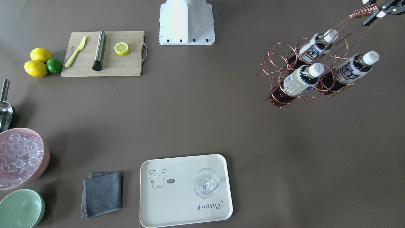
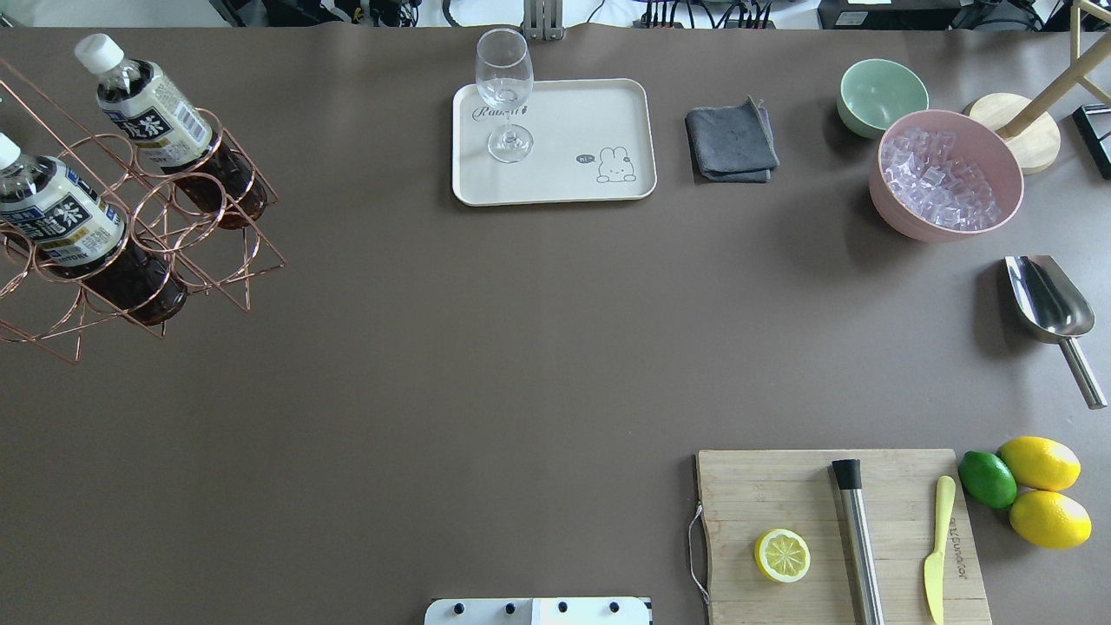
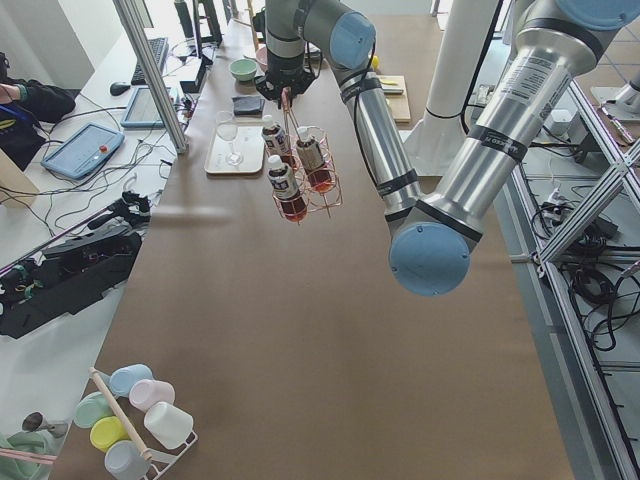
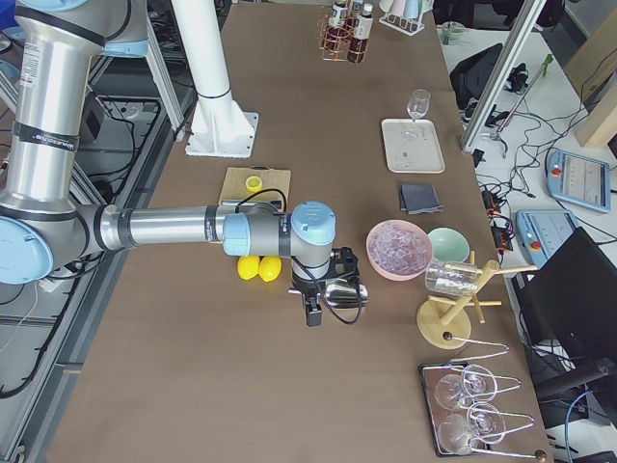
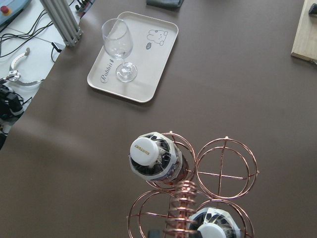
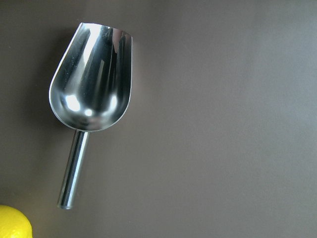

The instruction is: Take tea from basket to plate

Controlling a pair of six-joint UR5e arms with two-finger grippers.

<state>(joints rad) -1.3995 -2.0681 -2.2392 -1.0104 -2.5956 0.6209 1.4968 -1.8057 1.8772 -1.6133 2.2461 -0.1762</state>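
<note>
Exterior front-facing showed our left claw (image 1: 373, 11) clenched on the basket (image 1: 280, 60) handle at one o'clock, tea (image 1: 300, 80) inside; we judged carrying toward the plate (image 1: 177, 202) at six o'clock came next; the right claw (image 4: 313, 309) we couldn't tell.

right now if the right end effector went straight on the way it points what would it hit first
Probably bare table beside the scoop, not the scoop: its wrist view centres on tabletop. The right end effector shows only from the side, so unsure.

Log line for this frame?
left tool: shut on basket handle | tea: three in basket | plate: glass only | right tool: above scoop
</note>
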